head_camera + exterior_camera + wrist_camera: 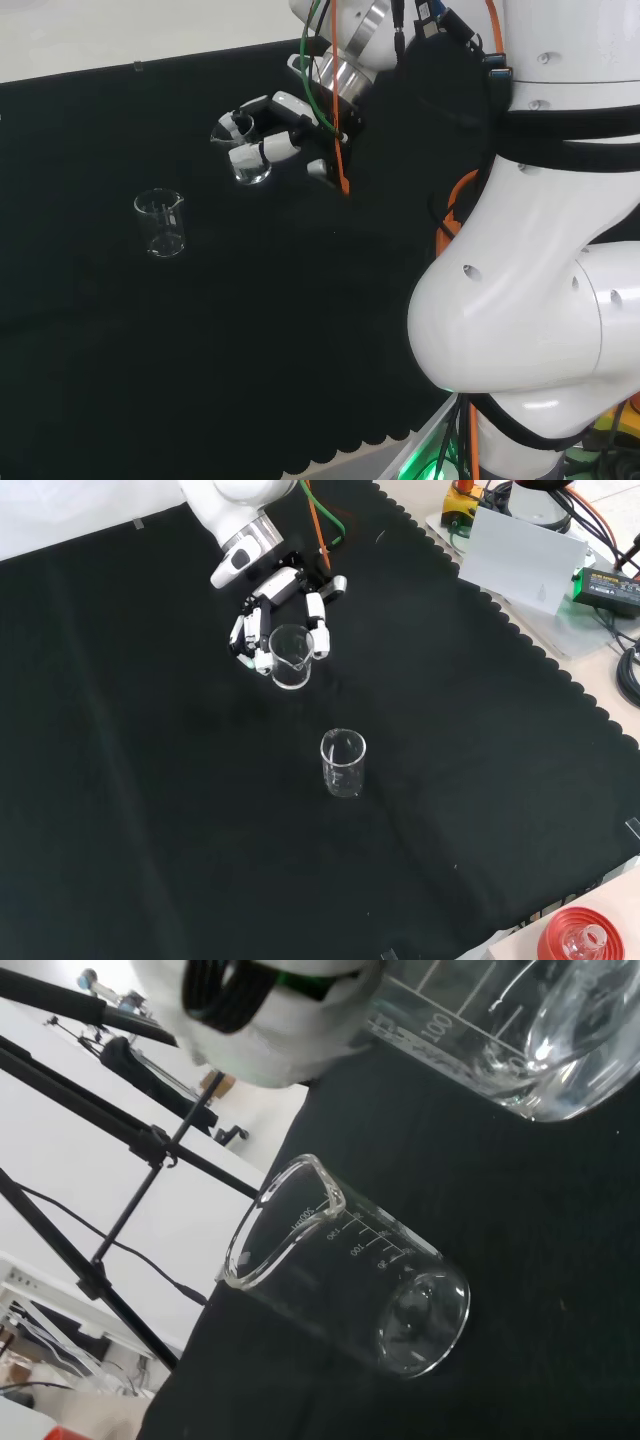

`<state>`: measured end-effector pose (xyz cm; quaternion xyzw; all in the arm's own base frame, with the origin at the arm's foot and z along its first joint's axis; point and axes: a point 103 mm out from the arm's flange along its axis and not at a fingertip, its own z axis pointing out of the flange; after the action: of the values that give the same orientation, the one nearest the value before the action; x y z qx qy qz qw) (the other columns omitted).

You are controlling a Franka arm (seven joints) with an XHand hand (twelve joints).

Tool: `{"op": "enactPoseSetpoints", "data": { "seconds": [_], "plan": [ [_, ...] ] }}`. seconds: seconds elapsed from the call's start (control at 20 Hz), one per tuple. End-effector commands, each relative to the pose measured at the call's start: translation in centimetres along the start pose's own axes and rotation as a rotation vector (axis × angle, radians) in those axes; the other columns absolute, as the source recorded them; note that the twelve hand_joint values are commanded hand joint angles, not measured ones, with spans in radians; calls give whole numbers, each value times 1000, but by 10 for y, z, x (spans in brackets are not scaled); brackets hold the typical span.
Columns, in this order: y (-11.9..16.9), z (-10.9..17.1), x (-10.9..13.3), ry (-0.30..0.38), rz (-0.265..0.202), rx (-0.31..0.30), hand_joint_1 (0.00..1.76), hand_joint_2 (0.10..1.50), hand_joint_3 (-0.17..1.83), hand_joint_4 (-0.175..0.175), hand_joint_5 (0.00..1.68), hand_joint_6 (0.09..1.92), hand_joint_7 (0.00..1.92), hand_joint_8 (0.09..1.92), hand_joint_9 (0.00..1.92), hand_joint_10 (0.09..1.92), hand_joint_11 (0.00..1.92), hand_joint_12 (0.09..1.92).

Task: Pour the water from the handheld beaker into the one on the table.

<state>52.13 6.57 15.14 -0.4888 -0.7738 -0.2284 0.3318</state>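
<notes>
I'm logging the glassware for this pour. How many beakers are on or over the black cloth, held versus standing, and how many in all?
Beakers held in the hand: 1, the held beaker
Beakers standing on the cloth: 1, the standing beaker
Total: 2 beakers
</notes>
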Motion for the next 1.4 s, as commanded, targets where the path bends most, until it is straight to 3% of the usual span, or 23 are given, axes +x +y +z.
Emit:
{"op": "enactPoseSetpoints", "data": {
  "seconds": [0.05,0.5,1.4],
  "plan": [
    [-2,-1,11,-57,4,30,1280,1053,-175,30,1216,675,1550,87,1023,590,391,1228],
    [-4,5,34,-161,15,80,1280,1051,-175,28,1220,662,1554,87,1028,594,400,1228],
    [13,27,48,-342,116,140,1281,1050,-175,25,1225,648,1557,87,1037,598,436,1225]
  ]
}}
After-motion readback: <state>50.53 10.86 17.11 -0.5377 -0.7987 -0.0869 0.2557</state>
